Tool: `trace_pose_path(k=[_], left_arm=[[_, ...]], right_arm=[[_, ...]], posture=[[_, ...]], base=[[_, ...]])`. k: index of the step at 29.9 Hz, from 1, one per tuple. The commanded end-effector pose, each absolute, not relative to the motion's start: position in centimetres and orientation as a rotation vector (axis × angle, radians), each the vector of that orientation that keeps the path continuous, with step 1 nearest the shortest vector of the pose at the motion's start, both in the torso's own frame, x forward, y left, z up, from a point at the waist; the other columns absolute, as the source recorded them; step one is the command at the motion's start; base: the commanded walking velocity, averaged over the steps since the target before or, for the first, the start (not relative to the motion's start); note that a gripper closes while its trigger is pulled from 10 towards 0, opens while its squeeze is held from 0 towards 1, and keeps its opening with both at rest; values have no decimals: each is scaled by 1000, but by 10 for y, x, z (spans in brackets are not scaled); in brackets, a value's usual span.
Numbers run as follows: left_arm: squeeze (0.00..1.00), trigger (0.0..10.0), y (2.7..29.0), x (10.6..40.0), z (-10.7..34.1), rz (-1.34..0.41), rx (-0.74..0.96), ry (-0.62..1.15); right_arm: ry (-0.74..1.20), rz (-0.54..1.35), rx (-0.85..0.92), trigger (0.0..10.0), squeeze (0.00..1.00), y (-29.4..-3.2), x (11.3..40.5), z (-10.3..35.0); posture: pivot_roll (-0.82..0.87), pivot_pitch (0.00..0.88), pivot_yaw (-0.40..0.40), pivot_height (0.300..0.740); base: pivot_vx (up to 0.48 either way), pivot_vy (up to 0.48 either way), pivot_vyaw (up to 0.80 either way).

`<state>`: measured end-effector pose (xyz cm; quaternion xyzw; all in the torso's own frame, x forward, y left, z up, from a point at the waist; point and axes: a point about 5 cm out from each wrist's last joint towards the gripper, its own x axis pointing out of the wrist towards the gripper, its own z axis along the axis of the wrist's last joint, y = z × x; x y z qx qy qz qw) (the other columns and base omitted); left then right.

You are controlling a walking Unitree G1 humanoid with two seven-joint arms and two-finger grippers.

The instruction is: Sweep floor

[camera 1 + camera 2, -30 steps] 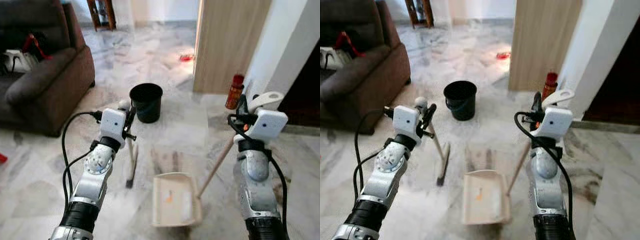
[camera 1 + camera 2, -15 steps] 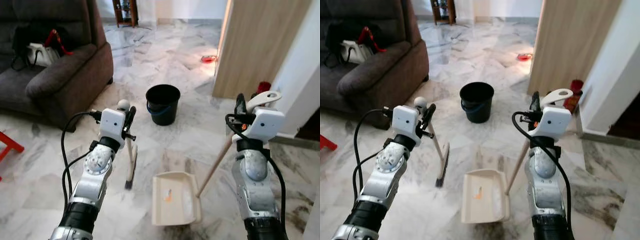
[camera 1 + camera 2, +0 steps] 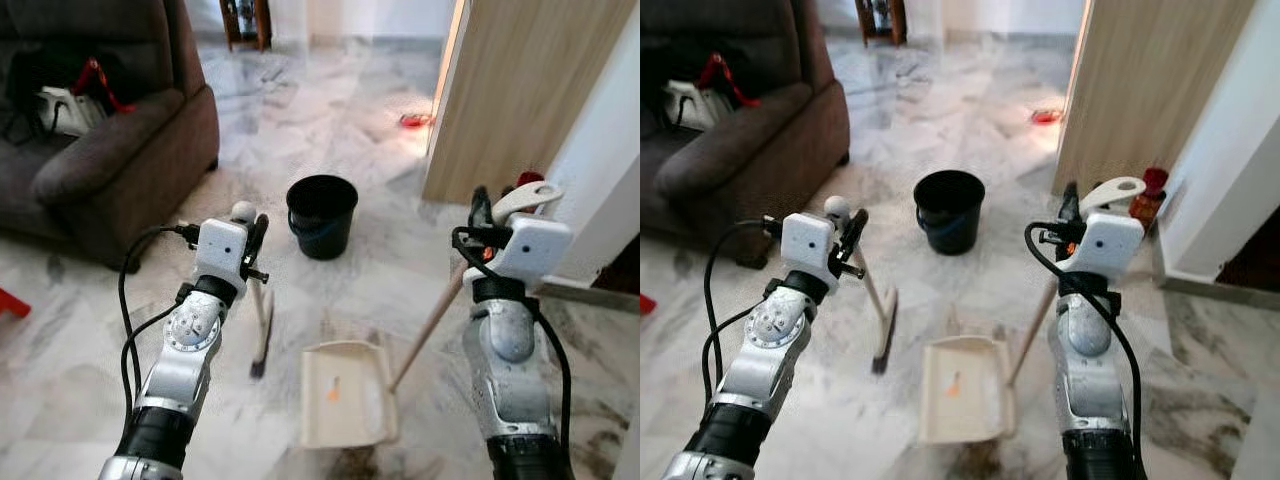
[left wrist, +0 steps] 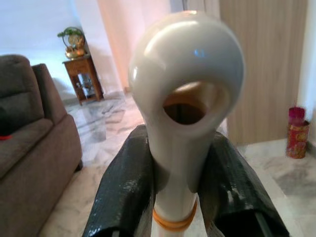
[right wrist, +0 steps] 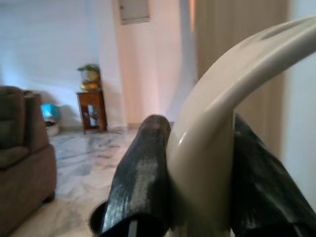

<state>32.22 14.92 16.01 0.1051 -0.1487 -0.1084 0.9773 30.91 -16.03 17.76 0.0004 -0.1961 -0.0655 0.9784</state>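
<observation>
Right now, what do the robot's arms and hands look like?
Both arms are shiny silver metal with round joints and a black band low down. Each wrist carries a white boxy block. Black cables loop alongside each arm. The left hand and the right hand each have two long black fingers with a rough, slightly glossy surface.

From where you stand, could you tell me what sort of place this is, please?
Most likely a home living room: a dark brown sofa, a polished marble floor, and a small wooden side table holding a plant.
</observation>
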Motion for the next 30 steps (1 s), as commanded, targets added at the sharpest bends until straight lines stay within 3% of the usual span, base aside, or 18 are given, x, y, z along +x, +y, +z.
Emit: trace_pose_path(k=[1,13,30], left_arm=[[0,10000,148,322,175,-218,237,-369],[0,10000,146,321,175,-229,236,-369],[0,10000,148,321,176,-231,244,-364]], right_arm=[[-455,-136,38,10000,0,-160,307,190],[-470,-126,52,10000,0,-156,307,193],[-533,-133,73,10000,0,-155,305,209]], posture=[[-28,61,61,740],[-29,33,69,740],[-20,59,77,740]], base=[[379,0,0],[362,0,0],[386,0,0]])
